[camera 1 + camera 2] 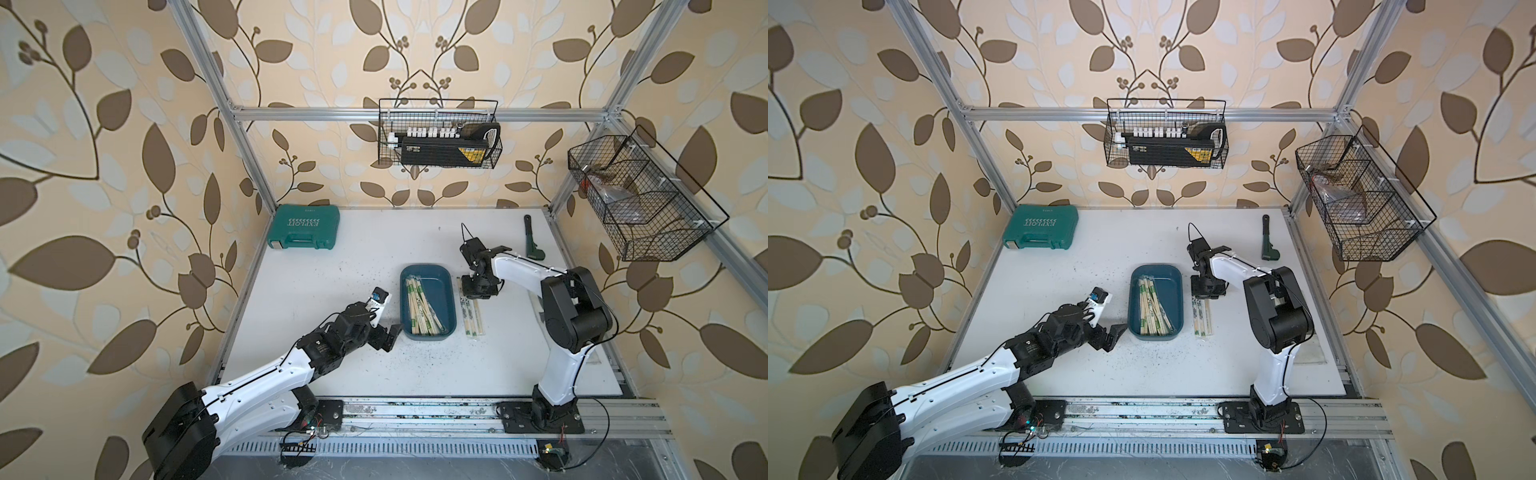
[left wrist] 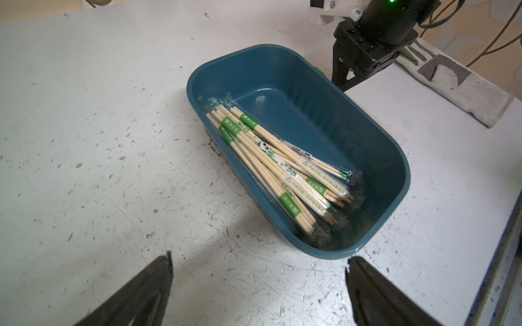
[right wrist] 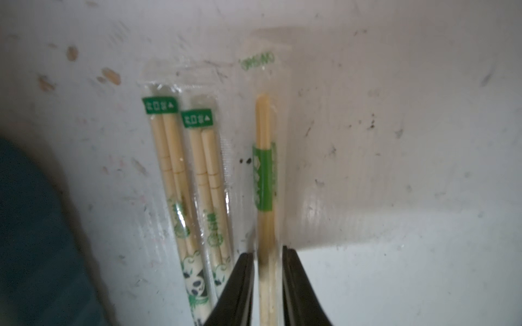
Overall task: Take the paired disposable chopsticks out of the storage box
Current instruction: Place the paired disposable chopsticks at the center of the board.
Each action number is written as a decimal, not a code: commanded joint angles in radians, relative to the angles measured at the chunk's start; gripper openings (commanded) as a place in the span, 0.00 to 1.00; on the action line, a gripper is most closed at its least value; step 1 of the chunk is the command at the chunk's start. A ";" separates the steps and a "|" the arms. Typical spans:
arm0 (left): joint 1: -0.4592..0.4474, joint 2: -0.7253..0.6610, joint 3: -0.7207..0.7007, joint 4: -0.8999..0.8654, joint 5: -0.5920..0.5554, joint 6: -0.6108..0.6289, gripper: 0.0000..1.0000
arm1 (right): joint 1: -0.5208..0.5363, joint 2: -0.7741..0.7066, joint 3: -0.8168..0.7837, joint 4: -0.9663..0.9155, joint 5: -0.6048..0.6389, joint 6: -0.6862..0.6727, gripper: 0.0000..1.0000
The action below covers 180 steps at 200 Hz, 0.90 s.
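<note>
The storage box (image 1: 436, 286) (image 1: 1168, 286) (image 2: 310, 93) is a dark teal tray in the middle of the white table. Several paired disposable chopsticks (image 1: 422, 307) (image 1: 1152, 309) (image 2: 276, 166) lie bunched along its left side. Three more sleeved pairs (image 1: 469, 316) (image 1: 1201, 316) lie on the table just right of the box. My right gripper (image 1: 473, 293) (image 3: 268, 251) points down over their far ends. Its jaws stand narrowly open astride the rightmost pair (image 3: 265, 175), with a thin gap on each side. My left gripper (image 1: 390, 336) (image 2: 258, 259) hangs wide open and empty by the box's near left corner.
A green EXPLOIT tool case (image 1: 303, 227) sits at the back left and a green-handled tool (image 1: 532, 241) at the back right. Wire baskets hang on the back wall (image 1: 438, 135) and the right wall (image 1: 636, 199). A grey cloth (image 2: 452, 84) lies off to the right of the box.
</note>
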 commanded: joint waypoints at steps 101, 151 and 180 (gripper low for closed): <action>-0.009 0.003 0.039 0.012 0.009 0.015 0.99 | -0.016 -0.007 -0.003 -0.023 0.003 0.017 0.18; -0.009 0.009 0.041 0.013 0.007 0.014 0.99 | -0.015 -0.042 -0.026 -0.025 -0.002 0.019 0.18; -0.009 0.010 0.041 0.015 0.010 0.014 0.99 | -0.016 -0.044 -0.022 -0.032 -0.005 0.020 0.17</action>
